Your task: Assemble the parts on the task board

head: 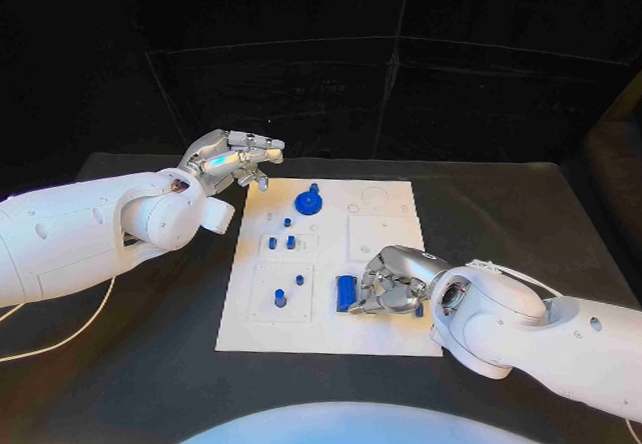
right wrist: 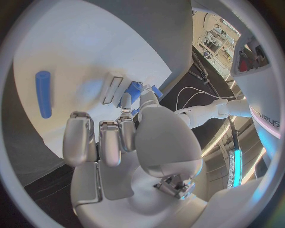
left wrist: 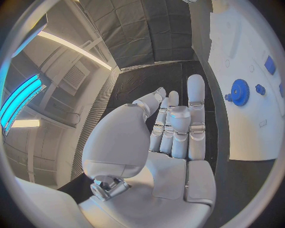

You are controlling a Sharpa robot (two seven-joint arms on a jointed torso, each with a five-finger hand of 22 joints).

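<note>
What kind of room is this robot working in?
Probably a robot test lab: a black table with dark curtains behind, a white task board holding small blue parts, and two robot hands, left hand and right hand, over it.

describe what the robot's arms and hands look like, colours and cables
Both arms have smooth, rounded glossy white shells. Each ends in a silver metallic robot hand with pale grey finger and palm pads: the left robot hand, the right robot hand. Thin white cables loop along the right arm near its wrist, and another thin white cable trails under the left arm.
</note>
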